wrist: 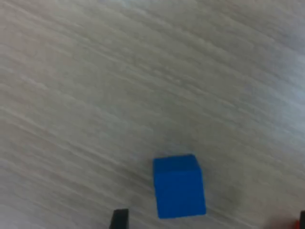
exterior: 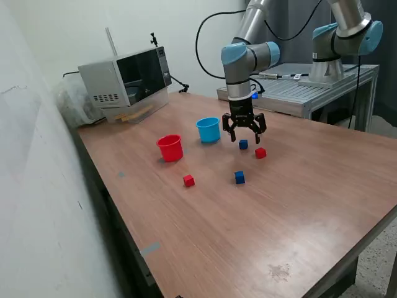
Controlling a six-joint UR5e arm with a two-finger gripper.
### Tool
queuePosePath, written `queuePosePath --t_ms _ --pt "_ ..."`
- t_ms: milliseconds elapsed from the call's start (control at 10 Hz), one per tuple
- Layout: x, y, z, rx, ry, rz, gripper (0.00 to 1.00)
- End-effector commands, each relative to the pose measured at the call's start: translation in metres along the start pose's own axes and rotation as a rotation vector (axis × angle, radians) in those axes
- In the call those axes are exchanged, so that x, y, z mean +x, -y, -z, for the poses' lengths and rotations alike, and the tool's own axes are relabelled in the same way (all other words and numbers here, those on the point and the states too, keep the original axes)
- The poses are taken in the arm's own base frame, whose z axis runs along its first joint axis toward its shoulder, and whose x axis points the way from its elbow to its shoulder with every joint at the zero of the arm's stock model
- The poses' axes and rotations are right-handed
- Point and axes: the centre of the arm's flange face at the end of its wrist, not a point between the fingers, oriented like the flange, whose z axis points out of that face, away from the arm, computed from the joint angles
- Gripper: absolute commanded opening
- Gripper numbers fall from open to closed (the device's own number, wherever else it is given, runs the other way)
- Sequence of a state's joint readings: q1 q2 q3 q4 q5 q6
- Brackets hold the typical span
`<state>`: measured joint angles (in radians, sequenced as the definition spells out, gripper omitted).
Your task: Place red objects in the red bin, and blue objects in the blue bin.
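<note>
Red cubes number two: one red cube (exterior: 260, 153) lies near the middle of the table (exterior: 310, 211), and the other red cube (exterior: 188, 180) sits closer to the table's long edge on the exterior view's left. Blue cubes also number two: a far blue cube (exterior: 243, 144) rests just beside the first red one, toward the back edge, and a near blue cube (exterior: 239, 177) lies apart from it, toward the front edge, level with the second red cube. All four rest on the bare wood, none inside a bin.

There are two bins, one of each colour. The red bin (exterior: 170, 148) stands upright toward the left edge, and the blue bin (exterior: 208, 130) stands upright just beside it, nearer the back edge. They are close but not touching. Both are upright, with their rims upward.

A microwave (exterior: 127, 81) sits at the table's back left corner.

One arm reaches in from beyond the back edge, its wrist pointing straight down. The gripper (exterior: 244, 132) hangs above the far blue cube, just clear of the tabletop, with its black fingers spread apart and nothing between them. The wrist view shows that blue cube (wrist: 178, 186) lying flat on the wood grain, with one dark fingertip (wrist: 119, 218) off to its side and not touching it.
</note>
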<state>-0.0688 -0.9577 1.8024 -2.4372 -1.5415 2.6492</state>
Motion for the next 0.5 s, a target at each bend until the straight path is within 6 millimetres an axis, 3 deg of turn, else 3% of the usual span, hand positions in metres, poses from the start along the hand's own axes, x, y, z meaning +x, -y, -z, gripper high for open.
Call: queuePosePath --t_ms 0,400 --pt "-0.006 0.001 -0.003 0.001 0.0 -0.008 1.0" --pt "-0.021 0.006 -0.003 0.001 0.0 -0.011 1.0"
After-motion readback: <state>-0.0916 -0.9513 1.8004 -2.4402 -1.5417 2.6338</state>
